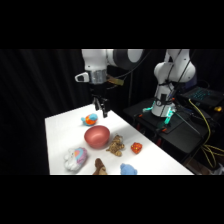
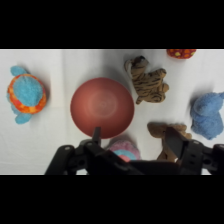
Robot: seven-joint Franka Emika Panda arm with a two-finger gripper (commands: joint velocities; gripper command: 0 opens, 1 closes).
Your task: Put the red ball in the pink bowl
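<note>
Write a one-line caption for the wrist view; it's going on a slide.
Open claw above the empty pink bowl, plush toys around it, red ball at the top edge.

White table [image 1: 60, 131], far corner toward the picture's left, near end cut by the bottom edge. The pink bowl [image 1: 97, 136] sits about mid-table. Orange-and-blue round toy [image 1: 90, 119] lies just beyond it. Striped brown plush [image 1: 117, 145] lies just right of the bowl, and the red ball [image 1: 136, 147] further right near the table's right edge. Pastel plush [image 1: 75, 158] lies near-left of the bowl, brown plush [image 1: 99, 167] and blue plush [image 1: 128, 170] at the near edge.
</note>
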